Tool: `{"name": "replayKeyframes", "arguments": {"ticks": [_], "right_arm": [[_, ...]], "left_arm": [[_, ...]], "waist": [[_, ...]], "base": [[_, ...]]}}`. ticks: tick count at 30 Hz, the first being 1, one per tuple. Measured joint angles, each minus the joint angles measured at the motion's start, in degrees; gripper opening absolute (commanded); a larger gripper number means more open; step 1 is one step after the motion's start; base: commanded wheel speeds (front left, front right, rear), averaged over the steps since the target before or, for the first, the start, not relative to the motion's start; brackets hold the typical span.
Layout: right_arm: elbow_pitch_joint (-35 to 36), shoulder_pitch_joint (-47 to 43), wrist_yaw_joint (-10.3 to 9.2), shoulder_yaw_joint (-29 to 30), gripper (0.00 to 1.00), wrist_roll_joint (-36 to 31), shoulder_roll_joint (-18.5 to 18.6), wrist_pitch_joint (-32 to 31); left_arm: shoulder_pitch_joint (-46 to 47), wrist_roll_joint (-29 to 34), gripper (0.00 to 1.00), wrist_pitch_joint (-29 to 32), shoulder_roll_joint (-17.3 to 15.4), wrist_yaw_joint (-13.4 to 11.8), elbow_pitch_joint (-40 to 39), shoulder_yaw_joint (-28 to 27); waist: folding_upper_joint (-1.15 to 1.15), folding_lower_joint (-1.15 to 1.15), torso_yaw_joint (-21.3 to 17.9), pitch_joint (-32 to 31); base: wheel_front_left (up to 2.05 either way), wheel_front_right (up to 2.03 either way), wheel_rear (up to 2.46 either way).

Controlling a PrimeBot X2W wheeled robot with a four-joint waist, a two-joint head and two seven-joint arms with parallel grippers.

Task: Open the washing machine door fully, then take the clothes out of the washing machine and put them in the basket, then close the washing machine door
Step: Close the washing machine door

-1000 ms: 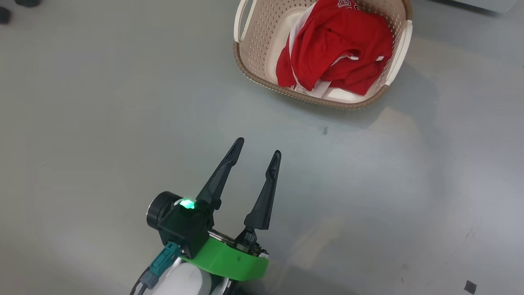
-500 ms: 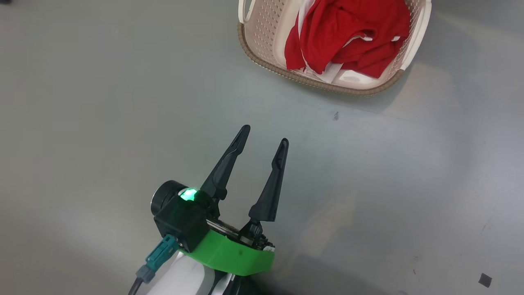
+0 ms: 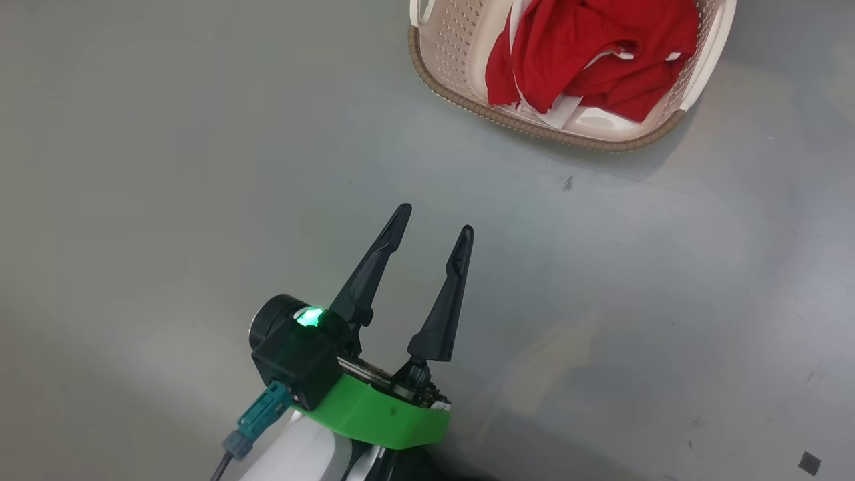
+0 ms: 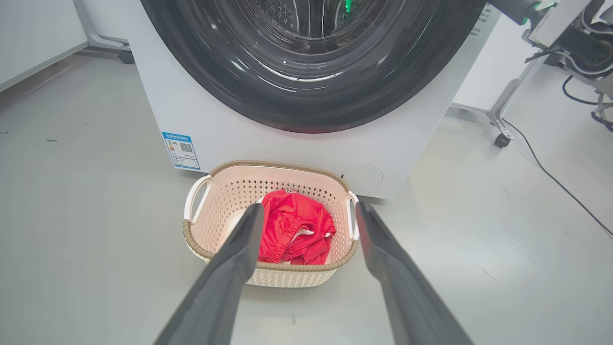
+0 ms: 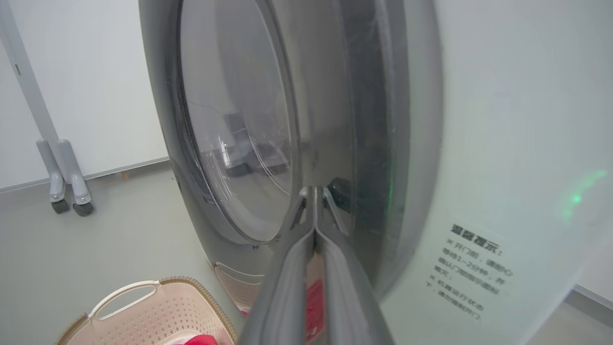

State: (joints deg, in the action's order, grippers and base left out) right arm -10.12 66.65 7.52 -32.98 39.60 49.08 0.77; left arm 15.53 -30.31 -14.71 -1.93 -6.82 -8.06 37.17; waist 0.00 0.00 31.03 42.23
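The left hand is seen low in the head view, held above the bare grey floor. Its two dark fingers are spread wide apart and nothing is gripped between them.

Beyond the fingertips, well apart from them, the basket is set on the floor. The clothes are found inside it, a crumpled red garment with white trim heaped within the cream perforated walls and below the brown rim.

In the left wrist view the basket is framed between the parted fingers. It is placed just in front of the washing machine, close beneath the washing machine door. In that view a small blue label is seen low on the white front to the left of the basket, and a round cap is seen behind the basket's right side. The glossy black door is seen lying against the machine's front, and the drum is shown through its glass centre.

Farthest off, the right hand is held at the door's edge with its fingers pressed together, closed on nothing. Whether the tips are touching the door cannot be told.
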Motion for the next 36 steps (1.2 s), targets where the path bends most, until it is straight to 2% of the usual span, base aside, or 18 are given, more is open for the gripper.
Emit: {"name": "replayKeyframes", "arguments": {"ticks": [3,10,23,32,36], "right_arm": [[-1.97,1.35,-0.01,1.33,0.00,0.32,0.09,-0.38],[-3.53,2.78,0.08,0.44,0.00,0.27,-0.02,-0.56],[-6.72,5.20,0.96,-0.27,0.00,0.21,-2.21,-1.46],[-9.23,4.08,0.38,-3.27,0.00,-0.41,-2.47,1.82],[-10.66,0.09,-0.04,-5.21,0.00,-0.38,-3.02,5.20]], "left_arm": [[-0.01,-0.45,1.00,0.00,0.01,0.00,0.00,0.10],[-0.02,-0.70,1.00,0.00,0.02,0.00,-0.05,0.27],[-0.06,-0.97,1.00,0.00,0.04,0.00,-0.04,0.44],[0.07,-0.94,1.00,0.00,0.07,-0.01,1.54,-0.90],[0.50,-0.59,1.00,0.00,0.07,-0.01,3.33,-2.20]], "waist": [[0.00,0.00,0.34,0.16],[0.00,0.00,1.13,0.33],[0.00,0.00,1.62,0.44],[0.00,0.00,0.93,-1.63],[0.00,0.00,0.10,-4.00]], "base": [[0.00,0.00,0.00],[0.00,0.00,0.00],[0.00,0.00,0.00],[0.00,0.00,0.00],[0.00,0.00,0.00]]}}
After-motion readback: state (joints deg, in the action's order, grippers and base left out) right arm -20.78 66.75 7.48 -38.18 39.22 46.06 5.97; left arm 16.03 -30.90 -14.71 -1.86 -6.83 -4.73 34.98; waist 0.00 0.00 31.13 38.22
